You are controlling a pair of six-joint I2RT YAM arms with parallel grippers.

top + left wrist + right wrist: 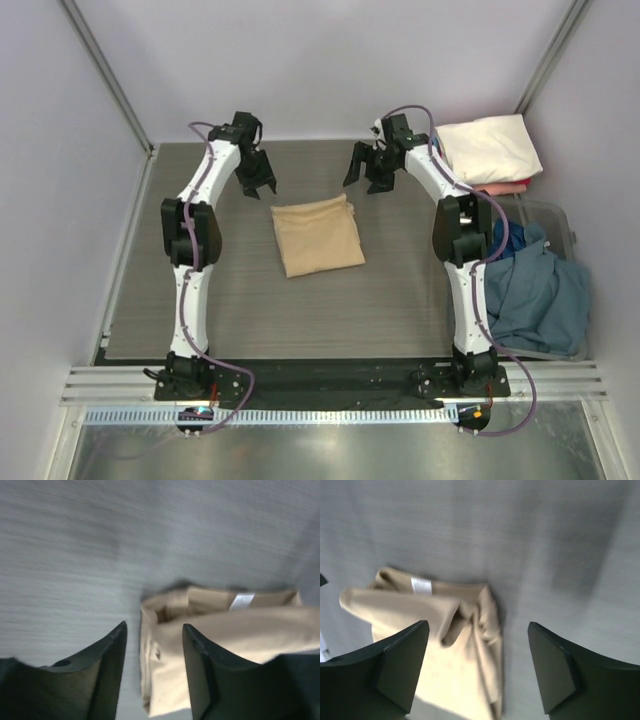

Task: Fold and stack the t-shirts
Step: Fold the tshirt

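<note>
Folded tan t-shirt (317, 235) on table (228, 318), left arm (190, 235) and right arm (455, 230) beyond it, both jaws released

Grey wood-grain table (230, 310) inside plain pale walls (330, 60), aluminium corner posts (105, 75), even soft light.

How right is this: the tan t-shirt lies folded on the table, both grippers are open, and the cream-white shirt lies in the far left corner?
One thing is wrong: the cream-white shirt lies in the far right corner, not the left, as the top external view shows. The tan t-shirt does lie folded on the table, and the left gripper and right gripper are open.
</note>
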